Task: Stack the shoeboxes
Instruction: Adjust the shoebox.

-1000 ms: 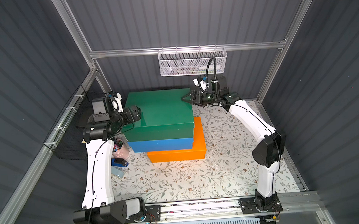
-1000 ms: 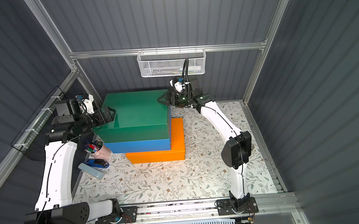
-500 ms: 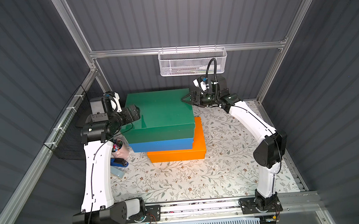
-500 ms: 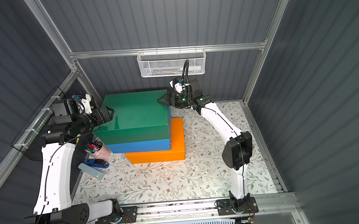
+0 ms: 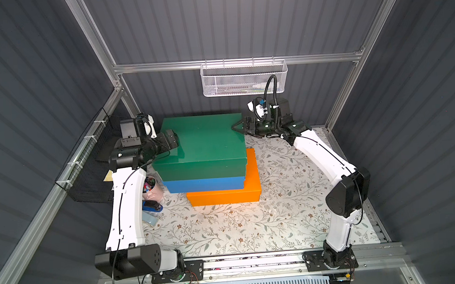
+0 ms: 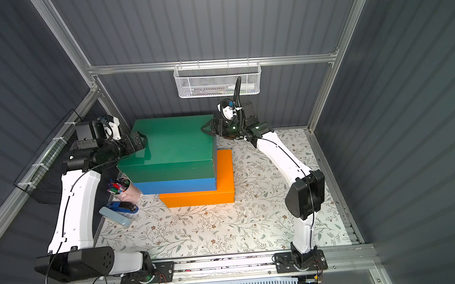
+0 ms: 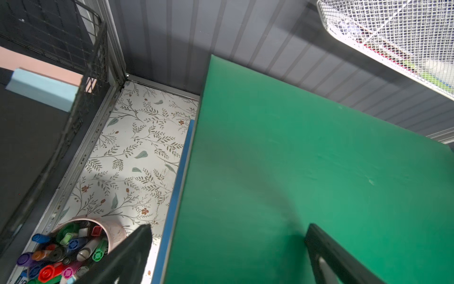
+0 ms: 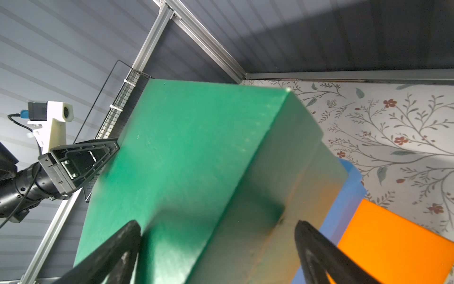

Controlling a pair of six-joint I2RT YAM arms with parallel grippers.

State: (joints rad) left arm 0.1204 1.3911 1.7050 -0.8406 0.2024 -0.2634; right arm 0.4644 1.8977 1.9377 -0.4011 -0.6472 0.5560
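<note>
Top views both show the orange box [image 5: 251,177] [image 6: 224,175] lying on the floral bench [image 5: 278,220], left of centre and close to the far wall. The blue box [image 5: 204,184] rests on it, shifted left so that orange shows along the right and near sides. The green box [image 5: 207,141] [image 6: 178,142] sits on top, nearly square with the blue one. The left gripper [image 5: 175,139] is at the green box's left edge and the right gripper [image 5: 235,126] at its far right corner. In the left wrist view the left gripper's fingers [image 7: 132,250] are spread wide and released, one over the green lid, the other out past the edge above a pink pen cup [image 7: 111,230]. In the right wrist view the right gripper's fingers [image 8: 317,248] are also spread, straddling the lid's edge without pinching it. Whether any finger touches the cardboard cannot be told. A blue stapler [image 5: 152,206] lies just near of the cup.
</note>
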